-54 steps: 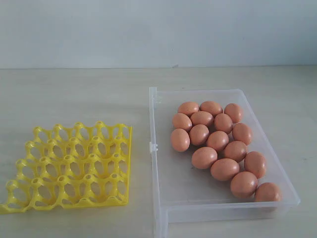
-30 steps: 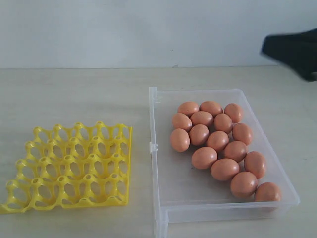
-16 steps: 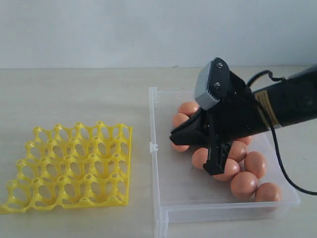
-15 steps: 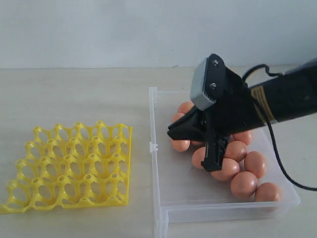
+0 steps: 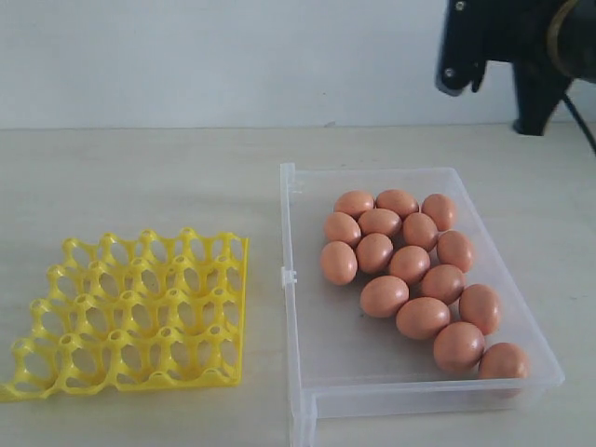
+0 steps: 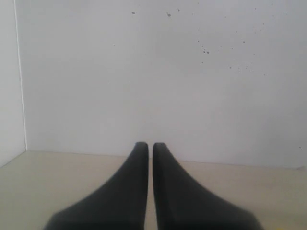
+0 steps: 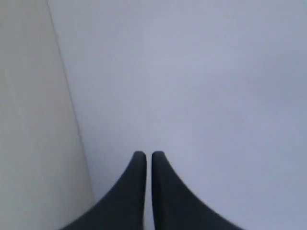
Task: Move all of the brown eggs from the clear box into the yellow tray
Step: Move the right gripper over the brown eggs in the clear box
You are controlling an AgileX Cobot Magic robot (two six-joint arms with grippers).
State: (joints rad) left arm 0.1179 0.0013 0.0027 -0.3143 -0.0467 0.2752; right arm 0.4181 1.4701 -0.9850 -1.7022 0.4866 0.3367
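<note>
Exterior view: brown eggs [image 5: 410, 264] in the clear box [image 5: 290, 317], well apart from the closed, empty right gripper [image 7: 148, 155]

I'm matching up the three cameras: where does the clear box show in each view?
Exterior view: box right of centre on the table, eggs inside.
Left wrist view: not in it; only the shut left pincer, table and wall.
Right wrist view: not in it; shut right pincer facing the wall.
Shared landmark: the pale wall, seen in all three.
</note>
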